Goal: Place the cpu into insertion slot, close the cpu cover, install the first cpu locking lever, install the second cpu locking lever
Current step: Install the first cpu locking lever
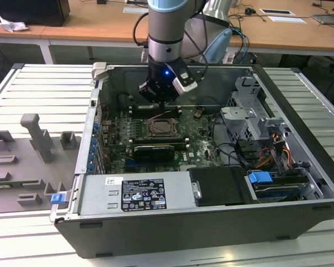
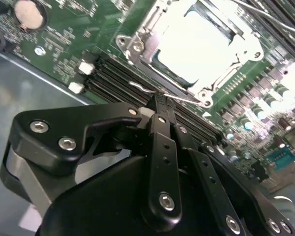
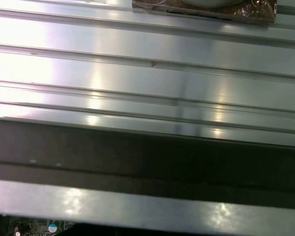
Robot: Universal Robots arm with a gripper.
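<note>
An open computer case [image 1: 211,222] lay on a ribbed grey metal table [image 1: 22,83] with wooden desks behind; inside, on the green circuit board, the insertion slot [image 1: 161,128] held the cpu [image 2: 199,42], a flat pale metal square, with the thin silver cpu cover [image 2: 152,29] apparently folded down around it. The black gripper [image 2: 160,101], fingers pinched together, touched a thin wire locking lever [image 2: 152,91] beside the socket; the levers looked unlatched, though glare blurred this.

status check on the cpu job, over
Gripper shut, tips at a wire locking lever beside the socket. Cpu seated, cpu cover down around it. Nothing in the way.
</note>
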